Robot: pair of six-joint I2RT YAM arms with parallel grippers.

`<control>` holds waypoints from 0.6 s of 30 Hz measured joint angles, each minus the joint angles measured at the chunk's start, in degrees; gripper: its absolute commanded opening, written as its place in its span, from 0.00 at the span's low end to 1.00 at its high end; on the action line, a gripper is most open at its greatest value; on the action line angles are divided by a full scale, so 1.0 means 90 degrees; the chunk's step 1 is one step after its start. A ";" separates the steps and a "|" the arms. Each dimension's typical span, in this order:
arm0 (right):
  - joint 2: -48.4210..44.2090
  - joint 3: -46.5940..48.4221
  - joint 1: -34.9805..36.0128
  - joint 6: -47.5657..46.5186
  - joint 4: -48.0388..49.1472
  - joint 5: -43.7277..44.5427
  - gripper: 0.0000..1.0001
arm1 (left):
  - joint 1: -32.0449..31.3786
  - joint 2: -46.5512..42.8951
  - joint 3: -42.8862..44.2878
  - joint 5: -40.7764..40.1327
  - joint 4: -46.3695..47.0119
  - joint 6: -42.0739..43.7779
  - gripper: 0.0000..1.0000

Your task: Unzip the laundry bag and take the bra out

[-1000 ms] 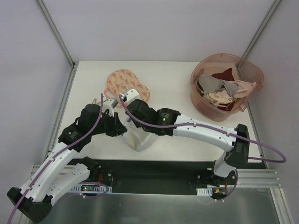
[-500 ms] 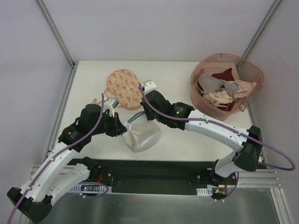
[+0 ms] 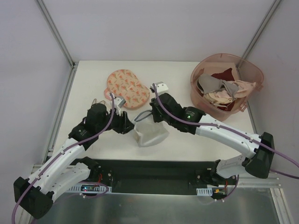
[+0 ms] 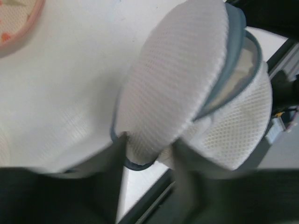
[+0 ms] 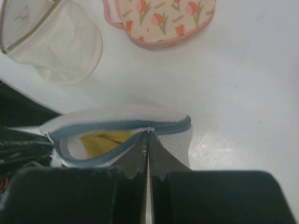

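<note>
- Laundry bag, a small white mesh dome pouch with a grey-blue zipper rim (image 3: pixel 152 134), hangs above the white desk (image 3: pixel 177 88) between your two arms, its zipper partly open.
- Bright yellow fabric bra (image 5: pixel 105 140) shows inside through the gap.
- Your left gripper (image 4: pixel 147 145): jaws partly open, around the laundry bag's rim.
- Your right gripper (image 5: pixel 147 134): jaws closed tight on the zipper rim.

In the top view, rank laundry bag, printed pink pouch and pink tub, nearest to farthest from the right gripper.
1. laundry bag, pinched by the right gripper.
2. printed pink pouch, behind, leftward.
3. pink tub, far right corner.
</note>
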 measured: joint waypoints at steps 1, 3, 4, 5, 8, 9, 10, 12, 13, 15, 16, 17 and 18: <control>-0.0134 -0.0083 -0.0005 0.0034 0.0017 0.0000 0.01 | 0.0000 0.0022 -0.0121 0.0051 0.0202 0.0036 0.90; -0.0357 -0.0226 -0.0002 0.0107 0.0078 0.0000 0.01 | 0.0000 0.0095 -0.0291 0.0129 0.0561 0.0036 0.99; -0.0457 -0.0299 -0.0002 0.0153 0.0102 -0.0007 0.01 | 0.0000 0.0136 -0.0311 0.0153 0.0680 0.0046 0.99; -0.0508 -0.0347 -0.0002 0.0180 0.0104 -0.0010 0.01 | 0.0000 0.0185 -0.0316 0.0160 0.0794 0.0032 0.99; -0.0612 -0.0583 -0.0002 0.0284 0.0223 -0.0041 0.01 | 0.0000 0.0238 -0.0316 0.0187 0.1049 0.0027 0.99; -0.0614 -0.0648 0.0000 0.0323 0.0248 -0.0075 0.01 | 0.0000 0.0248 -0.0316 0.0233 0.1127 0.0027 0.99; -0.0614 -0.0714 0.0002 0.0357 0.0270 -0.0112 0.01 | 0.0000 0.0262 -0.0313 0.0294 0.1192 0.0027 0.98; -0.0614 -0.0811 0.0002 0.0415 0.0267 -0.0175 0.01 | 0.0000 0.0316 -0.0308 0.0440 0.1294 0.0032 0.97; -0.0614 -0.0828 0.0007 0.0440 0.0270 -0.0194 0.01 | 0.0000 0.0362 -0.0289 0.0503 0.1343 0.0036 0.95; -0.0614 -0.0835 0.0022 0.0486 0.0277 -0.0262 0.01 | -0.0029 0.0461 -0.0236 0.0629 0.1423 0.0049 0.95; -0.0617 -0.0835 0.0027 0.0498 0.0294 -0.0289 0.01 | -0.0068 0.0512 -0.0192 0.0699 0.1460 0.0066 0.95; -0.0617 -0.0835 0.0032 0.0510 0.0313 -0.0306 0.01 | -0.0129 0.0551 -0.0148 0.0770 0.1489 0.0080 0.96; -0.0617 -0.0835 0.0039 0.0520 0.0323 -0.0325 0.01 | -0.0209 0.0571 -0.0112 0.0809 0.1513 0.0100 0.97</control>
